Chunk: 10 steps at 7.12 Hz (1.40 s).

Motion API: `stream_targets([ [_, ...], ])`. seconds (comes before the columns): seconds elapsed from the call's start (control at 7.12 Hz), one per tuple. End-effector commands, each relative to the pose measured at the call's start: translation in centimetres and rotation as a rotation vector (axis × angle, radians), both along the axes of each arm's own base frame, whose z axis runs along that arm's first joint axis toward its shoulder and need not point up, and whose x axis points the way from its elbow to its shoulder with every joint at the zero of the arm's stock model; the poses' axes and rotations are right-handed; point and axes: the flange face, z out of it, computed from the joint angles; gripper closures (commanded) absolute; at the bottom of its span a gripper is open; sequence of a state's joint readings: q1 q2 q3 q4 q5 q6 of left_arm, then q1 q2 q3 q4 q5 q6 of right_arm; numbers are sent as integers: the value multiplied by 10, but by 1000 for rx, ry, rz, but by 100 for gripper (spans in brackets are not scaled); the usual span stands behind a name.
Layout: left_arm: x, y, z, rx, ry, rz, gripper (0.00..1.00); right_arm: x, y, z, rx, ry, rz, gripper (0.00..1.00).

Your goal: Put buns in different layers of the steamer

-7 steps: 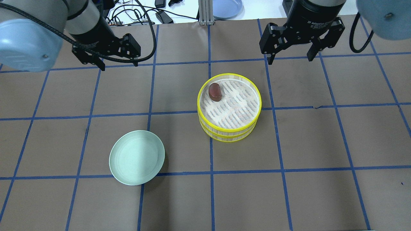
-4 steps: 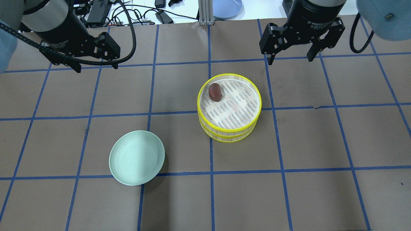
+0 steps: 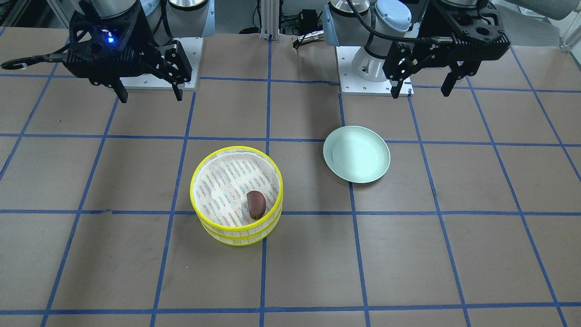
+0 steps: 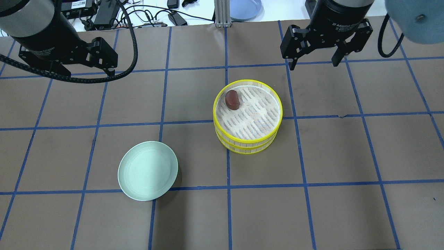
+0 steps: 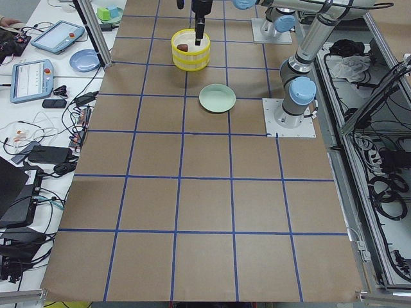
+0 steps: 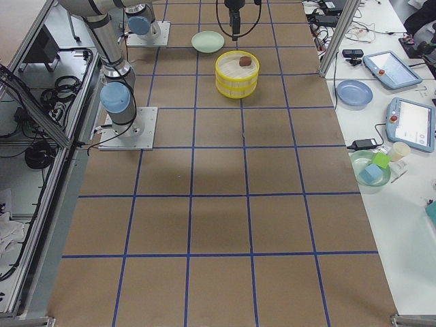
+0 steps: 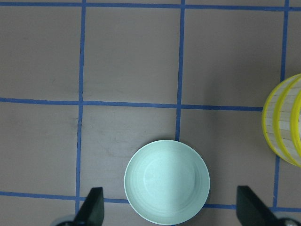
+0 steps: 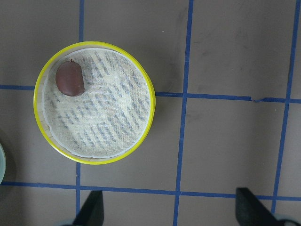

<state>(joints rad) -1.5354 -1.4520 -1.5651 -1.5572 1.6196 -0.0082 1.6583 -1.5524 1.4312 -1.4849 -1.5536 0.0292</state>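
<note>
The two stacked yellow-rimmed steamer layers (image 4: 258,116) stand right of the table's middle, also seen in the front view (image 3: 224,181) and the right wrist view (image 8: 110,115). The dark reddish-brown bun (image 4: 232,99) lies in the top layer by its rim, also seen from the front (image 3: 256,204) and the right wrist (image 8: 69,79). The cream bun is hidden. My left gripper (image 4: 88,73) hangs open and empty high over the far left. My right gripper (image 4: 313,64) hangs open and empty beyond the steamer's right side.
An empty pale green plate (image 4: 148,171) lies left of and nearer than the steamer, below the left wrist camera (image 7: 167,181). A blue plate (image 4: 244,8) and cables (image 4: 152,15) lie beyond the table's far edge. Blue tape lines grid the brown table.
My left arm has moved further left and a little back, still open. The right gripper, the steamer, the bun and the plate have not moved.
</note>
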Motion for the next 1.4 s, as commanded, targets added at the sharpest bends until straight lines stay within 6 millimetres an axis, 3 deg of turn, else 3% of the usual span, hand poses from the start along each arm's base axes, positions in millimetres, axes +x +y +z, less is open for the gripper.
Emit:
stream_targets([
  [0.0, 0, 2, -2, 3, 0, -2, 0, 1, 0, 0, 0, -1, 2, 0],
  [0.28, 0, -2, -6, 5, 1, -2, 0, 1, 0, -2, 6, -2, 0, 0],
  [0.56, 1, -2, -6, 8, 1, -1, 0, 2, 2, -21, 31, 0, -3, 0],
  [1.26, 0, -3, -13, 18, 12, -4, 0, -1, 7, -15, 19, 8, -3, 0],
])
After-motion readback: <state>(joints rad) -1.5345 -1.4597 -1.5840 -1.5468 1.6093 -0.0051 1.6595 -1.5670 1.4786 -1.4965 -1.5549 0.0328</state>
